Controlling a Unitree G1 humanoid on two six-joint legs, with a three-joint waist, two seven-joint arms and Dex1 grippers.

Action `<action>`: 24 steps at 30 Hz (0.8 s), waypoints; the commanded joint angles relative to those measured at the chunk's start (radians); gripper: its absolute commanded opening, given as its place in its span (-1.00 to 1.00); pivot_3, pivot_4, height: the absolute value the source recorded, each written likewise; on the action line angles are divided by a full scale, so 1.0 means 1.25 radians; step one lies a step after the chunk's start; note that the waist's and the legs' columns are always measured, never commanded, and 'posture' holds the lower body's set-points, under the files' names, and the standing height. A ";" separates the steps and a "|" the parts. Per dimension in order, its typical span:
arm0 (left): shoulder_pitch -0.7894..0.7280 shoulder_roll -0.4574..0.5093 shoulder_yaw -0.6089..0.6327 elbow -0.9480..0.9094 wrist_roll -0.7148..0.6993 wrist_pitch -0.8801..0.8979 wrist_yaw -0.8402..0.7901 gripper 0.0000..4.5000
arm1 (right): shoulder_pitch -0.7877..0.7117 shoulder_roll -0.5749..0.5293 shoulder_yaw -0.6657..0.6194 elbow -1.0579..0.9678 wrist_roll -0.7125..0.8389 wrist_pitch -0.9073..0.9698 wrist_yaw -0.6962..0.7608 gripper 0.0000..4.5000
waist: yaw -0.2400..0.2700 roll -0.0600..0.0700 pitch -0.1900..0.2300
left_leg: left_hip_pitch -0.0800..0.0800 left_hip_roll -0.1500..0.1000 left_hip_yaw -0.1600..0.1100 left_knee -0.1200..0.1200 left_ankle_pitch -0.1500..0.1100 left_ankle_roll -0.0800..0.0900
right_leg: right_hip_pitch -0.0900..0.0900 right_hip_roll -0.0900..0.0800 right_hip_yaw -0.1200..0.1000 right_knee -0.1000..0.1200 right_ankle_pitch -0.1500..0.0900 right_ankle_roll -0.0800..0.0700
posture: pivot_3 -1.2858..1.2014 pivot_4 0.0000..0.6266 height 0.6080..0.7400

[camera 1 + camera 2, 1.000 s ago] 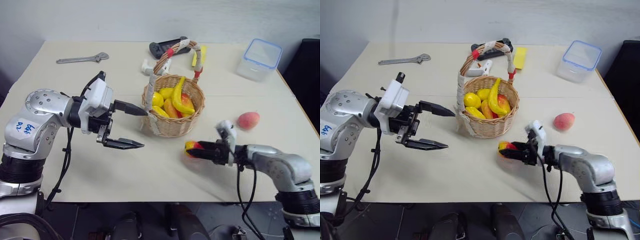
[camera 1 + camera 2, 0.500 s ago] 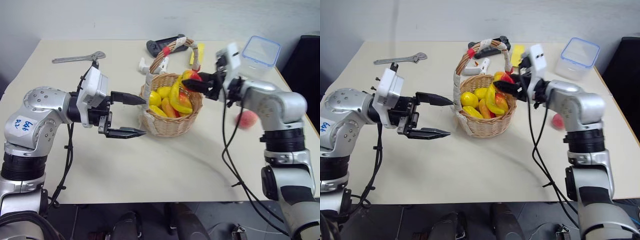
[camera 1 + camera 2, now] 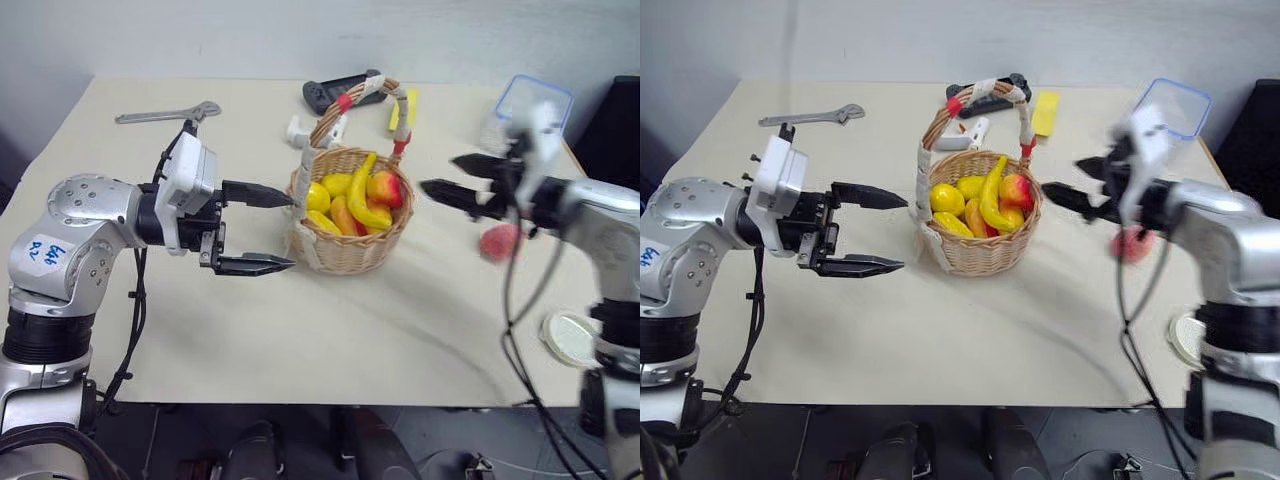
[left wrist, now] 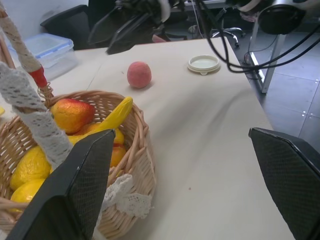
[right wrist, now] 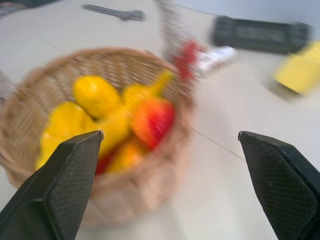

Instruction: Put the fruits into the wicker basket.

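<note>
**Apple in the basket, peach still on the desk**

The wicker basket is round, of tan woven cane, with a tall arched handle wrapped in white lace cloth and bound with red tape. It stands at the middle of the pale, smooth desk. Inside lie glossy yellow lemons, a curved banana and, at the right rim, the red-and-yellow apple. The peach, a matt pinkish-red oval, lies on the desk to the right of the basket, well apart from it, partly behind the right arm in the head views.

The left gripper hangs just left of the basket, its black pointed jaws apart and empty, the upper tip close to the basket's handle. The right gripper hovers to the right of the basket, jaws wide apart and holding nothing.

A second ago the right gripper held the apple low over the near desk; half a second ago it carried it over the basket's rim. Now the apple rests in the basket and the right gripper has drawn away to the right. The left gripper has kept its place.

On the far side lie a metal wrench, a black oblong device, and a clear plastic box with a blue rim. A round white lid lies at the near right.
</note>
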 commanded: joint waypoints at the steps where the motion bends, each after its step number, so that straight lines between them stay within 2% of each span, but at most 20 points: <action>1: -0.011 -0.003 0.010 -0.019 -0.013 -0.006 -0.005 1.00 | 0.146 -0.020 -0.092 -0.026 -0.060 -0.054 -0.048 0.99 | -0.001 0.000 0.000 | 0.001 0.000 0.000 0.000 0.000 0.000 | 0.001 0.000 0.000 0.000 0.000 0.000 | 0.03 -0.52 1.00; 5: -0.035 -0.029 -0.014 0.002 0.000 -0.017 -0.009 1.00 | 0.229 0.014 -0.093 0.029 -0.124 -0.153 -0.101 0.99 | -0.013 0.000 0.000 | 0.003 0.000 0.001 0.000 0.003 -0.001 | 0.001 0.000 0.001 0.003 0.000 0.000 | 0.03 -0.52 1.00; 8: -0.052 -0.043 -0.033 0.015 0.013 -0.028 -0.018 1.00 | 0.186 0.070 -0.096 0.094 -0.122 -0.148 -0.163 0.99 | -0.028 0.000 0.000 | 0.004 -0.001 0.001 0.000 0.006 -0.002 | 0.002 0.001 0.002 0.004 0.001 0.000 | 0.03 -0.52 1.00; 14: -0.069 -0.052 -0.041 0.025 0.015 -0.033 -0.029 1.00 | 0.070 0.163 -0.090 0.247 -0.105 -0.159 -0.211 0.99 | -0.043 0.000 0.000 | 0.006 -0.001 -0.001 -0.004 0.014 -0.005 | 0.002 0.002 0.002 0.005 0.006 -0.002 | 0.03 -0.52 1.00; 23: -0.075 -0.053 -0.035 0.022 0.018 -0.027 -0.024 1.00 | -0.020 0.204 -0.069 0.434 -0.123 -0.231 -0.207 0.99 | -0.041 0.000 0.000 | 0.005 -0.001 -0.001 -0.004 0.015 -0.004 | 0.002 0.002 0.002 0.005 0.007 -0.002 | 0.03 -0.52 1.00; 24: -0.075 -0.052 -0.034 0.022 0.018 -0.026 -0.023 1.00 | -0.022 0.204 -0.066 0.442 -0.126 -0.244 -0.205 0.91 | -0.041 0.000 0.000 | 0.005 -0.001 -0.001 -0.004 0.015 -0.004 | 0.001 0.002 0.002 0.005 0.007 -0.002 | 0.03 -0.52 1.00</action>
